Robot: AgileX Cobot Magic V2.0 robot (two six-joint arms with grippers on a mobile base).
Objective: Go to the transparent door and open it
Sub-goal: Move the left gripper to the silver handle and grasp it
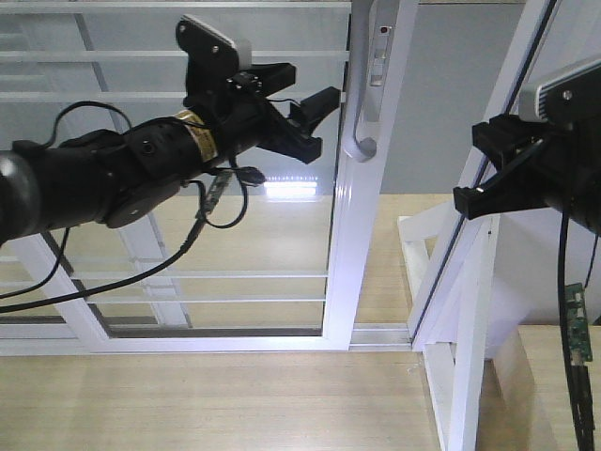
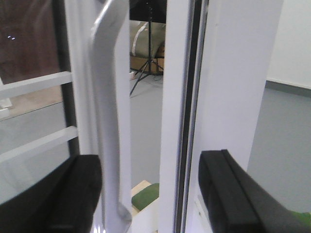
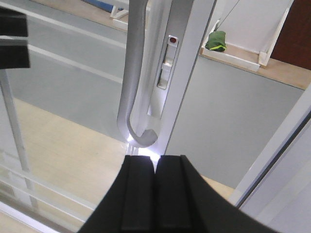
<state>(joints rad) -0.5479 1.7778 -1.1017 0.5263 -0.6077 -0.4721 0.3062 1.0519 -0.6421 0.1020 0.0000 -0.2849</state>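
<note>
The transparent door (image 1: pixel 188 235) is a clear-glass panel with thin white bars and a glossy white frame. Its curved grey pull handle (image 1: pixel 362 122) is on the right stile. My left gripper (image 1: pixel 315 85) is open, just left of the handle at handle height. In the left wrist view the handle (image 2: pixel 109 97) stands between the open fingers (image 2: pixel 53 194), close to the left one, and I cannot tell if they touch. My left gripper (image 2: pixel 150 189) holds nothing. My right gripper (image 1: pixel 467 199) is shut and empty, right of the door. In the right wrist view, my right gripper (image 3: pixel 154 167) sits below the handle's hook (image 3: pixel 138 131).
A bare white post (image 1: pixel 470 244) leans at the right, with an open gap and grey floor between it and the door. A lock latch (image 3: pixel 167 63) sits beside the handle. Cables (image 1: pixel 207 207) hang from my left arm. A tripod (image 2: pixel 146 63) stands beyond the glass.
</note>
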